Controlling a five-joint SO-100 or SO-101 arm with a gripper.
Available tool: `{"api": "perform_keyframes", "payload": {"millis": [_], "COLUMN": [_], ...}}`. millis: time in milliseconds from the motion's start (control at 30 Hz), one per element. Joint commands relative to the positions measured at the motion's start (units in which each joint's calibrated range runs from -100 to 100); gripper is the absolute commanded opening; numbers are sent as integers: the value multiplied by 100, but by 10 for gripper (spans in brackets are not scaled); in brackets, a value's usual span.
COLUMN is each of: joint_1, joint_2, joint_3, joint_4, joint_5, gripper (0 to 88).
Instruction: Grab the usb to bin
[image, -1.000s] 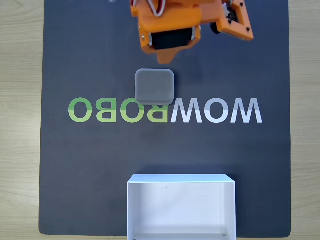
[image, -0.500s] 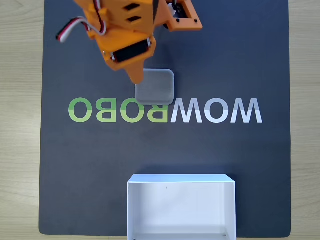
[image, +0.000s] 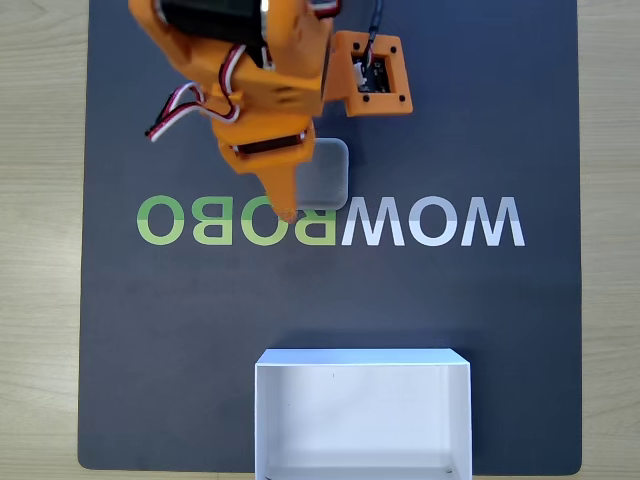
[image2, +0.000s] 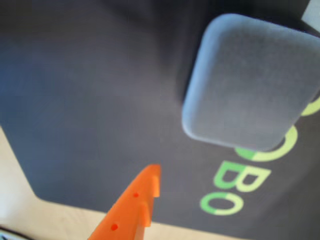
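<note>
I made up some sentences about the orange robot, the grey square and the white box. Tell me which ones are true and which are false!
1. The grey square lies inside the white box. False: it lies on the dark mat, far from the box.
2. The white box has nothing in it. True, as far as the fixed view shows its inside.
3. The orange arm covers part of the grey square in the fixed view. True: it hides the square's left side.
4. The letters on the mat are all red. False: they are green and white.
5. In the wrist view the orange finger is touching the grey square. False: there is bare mat between them.
</note>
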Motion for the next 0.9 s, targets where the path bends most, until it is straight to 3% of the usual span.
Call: {"api": "perform_keyframes", "payload": {"millis": [0, 867], "joint_1": [-218, -571], "joint_2": [70, 1062], "joint_3": [-231, 781], "joint_4": [-20, -1269], "joint_5": [-189, -252], "gripper": [457, 464]}}
